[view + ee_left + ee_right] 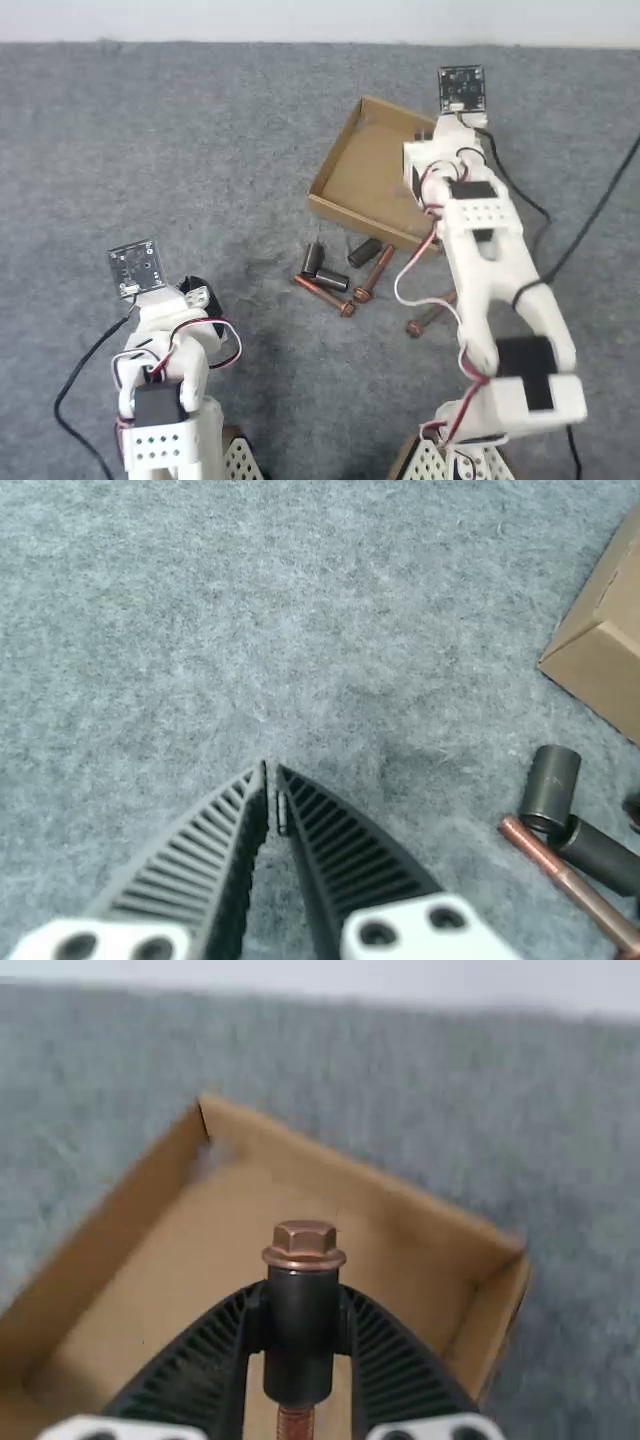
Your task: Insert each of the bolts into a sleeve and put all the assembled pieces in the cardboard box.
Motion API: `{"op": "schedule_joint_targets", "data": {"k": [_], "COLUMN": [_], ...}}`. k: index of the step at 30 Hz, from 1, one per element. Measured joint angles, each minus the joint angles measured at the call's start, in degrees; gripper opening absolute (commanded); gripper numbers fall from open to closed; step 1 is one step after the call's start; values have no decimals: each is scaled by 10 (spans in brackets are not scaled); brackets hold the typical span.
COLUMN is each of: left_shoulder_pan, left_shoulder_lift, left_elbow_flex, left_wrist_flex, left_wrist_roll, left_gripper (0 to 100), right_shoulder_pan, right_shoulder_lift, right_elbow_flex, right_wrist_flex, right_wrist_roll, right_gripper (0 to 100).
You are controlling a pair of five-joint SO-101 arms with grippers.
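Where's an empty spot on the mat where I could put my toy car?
The big grey mat left of the box and beyond the left gripper is bare. Crowded: just in front of the box, where bolts and sleeves lie, and over the box, where the right arm hangs.

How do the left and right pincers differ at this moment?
The right pincer is shut on a sleeved bolt; the left pincer is shut on nothing. The right pincer hangs over the cardboard box; the left pincer is over bare carpet. Both have black ribbed fingers.
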Motion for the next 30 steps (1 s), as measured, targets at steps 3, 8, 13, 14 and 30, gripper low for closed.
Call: {"op": "schedule_joint_targets", "data": {"k": [3, 8, 13, 14, 30], "left_shoulder_pan": [0, 0, 0, 0, 0], "left_shoulder_lift": [0, 0, 0, 0, 0], "left_elbow_flex": [0, 0, 0, 0, 0], "left_wrist_flex": [0, 0, 0, 0, 0], "left_wrist_roll": [0, 0, 0, 0, 0], "left_gripper": [11, 11, 11, 11, 12], "right_shoulder_pan": [9, 20, 33, 33, 33], "right_shoulder_lift": [53, 121, 174, 186, 281], "right_elbow_flex": [-41, -114, -190, -205, -332], "right_wrist_flex": [44, 115, 180, 195, 297], "right_wrist_roll": [0, 0, -30, -40, -56], "right_gripper": [6, 6, 6, 6, 6]}}
